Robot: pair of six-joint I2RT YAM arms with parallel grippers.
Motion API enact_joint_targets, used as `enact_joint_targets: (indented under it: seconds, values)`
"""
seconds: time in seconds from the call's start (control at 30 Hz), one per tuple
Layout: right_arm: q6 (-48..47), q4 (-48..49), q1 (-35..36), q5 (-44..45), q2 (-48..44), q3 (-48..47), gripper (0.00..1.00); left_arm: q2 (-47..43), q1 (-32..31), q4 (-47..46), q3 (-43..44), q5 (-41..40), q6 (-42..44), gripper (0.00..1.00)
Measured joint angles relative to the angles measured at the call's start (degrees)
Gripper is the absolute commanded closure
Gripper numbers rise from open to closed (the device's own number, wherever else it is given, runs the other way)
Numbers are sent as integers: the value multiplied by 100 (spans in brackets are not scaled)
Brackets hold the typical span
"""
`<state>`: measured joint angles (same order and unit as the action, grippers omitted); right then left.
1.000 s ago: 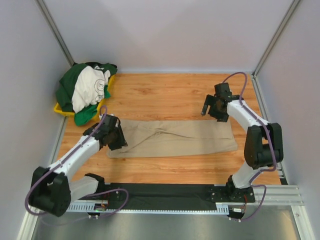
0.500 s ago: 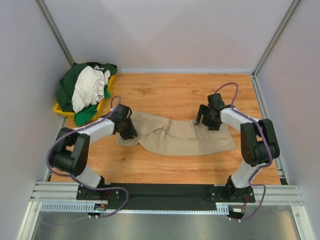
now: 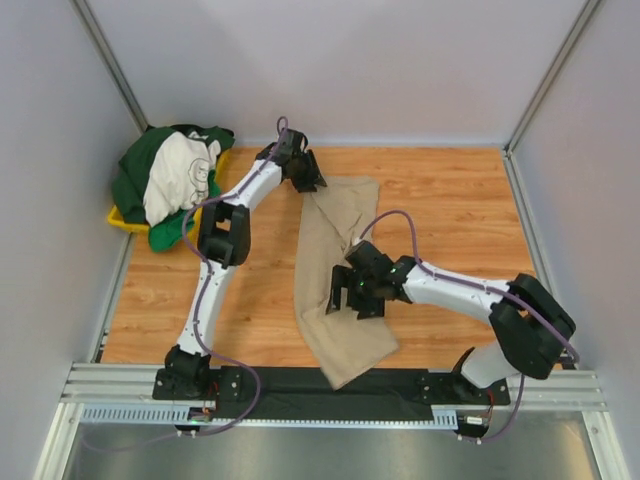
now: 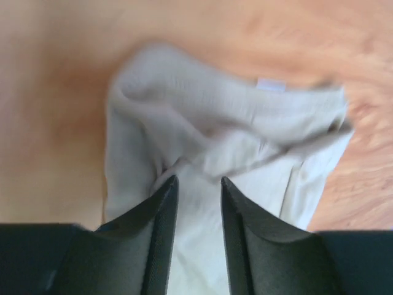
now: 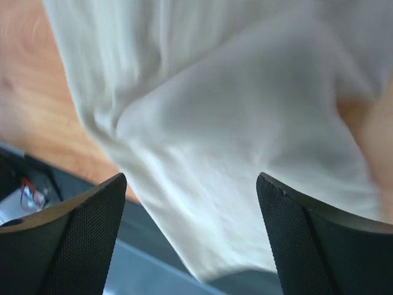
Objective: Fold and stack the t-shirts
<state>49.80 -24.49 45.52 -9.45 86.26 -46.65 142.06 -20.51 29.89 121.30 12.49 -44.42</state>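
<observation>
The tan t-shirt (image 3: pixel 335 250) lies as a long folded strip running from the back middle of the table to its near edge. It also shows in the left wrist view (image 4: pixel 215 123) and the right wrist view (image 5: pixel 233 123). My left gripper (image 3: pixel 308 180) is at the strip's far end, and its jaws (image 4: pixel 198 181) stand close together with tan cloth between them. My right gripper (image 3: pixel 342 292) hovers over the middle of the strip, its fingers wide apart and empty (image 5: pixel 191 178). The dark green (image 3: pixel 140 165), cream-white (image 3: pixel 180 180) and bright green (image 3: pixel 170 232) t-shirts are heaped at the back left.
The heap sits in a yellow tray (image 3: pixel 122 222) against the left wall. A black mat (image 3: pixel 260 385) runs along the near edge, and the tan shirt's near end lies over it. Grey walls close in the left, back and right sides.
The tan shirt swung from lying left to right to running back to front. My left gripper moved to the back with its end. My right gripper moved to the near middle.
</observation>
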Motion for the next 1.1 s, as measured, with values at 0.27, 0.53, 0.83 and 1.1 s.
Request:
enact_joint_targets:
  seconds: [0.27, 0.53, 0.83, 1.1]
  values:
    - [66, -1416, 208, 782, -850, -1541, 7, -448, -81, 717, 702, 153, 1167, 20]
    - [-802, -1731, -1134, 1056, 870, -3438, 18, -4636, -72, 708, -1676, -396, 1700, 25]
    - [-1491, -2218, -1513, 901, 3705, -6225, 21, -6773, -116, 741, -5628, -308, 1707, 29]
    - [-1556, -2730, -1659, 1095, 5333, -7855, 21, -7663, -249, 984, -6959, -44, 1600, 30]
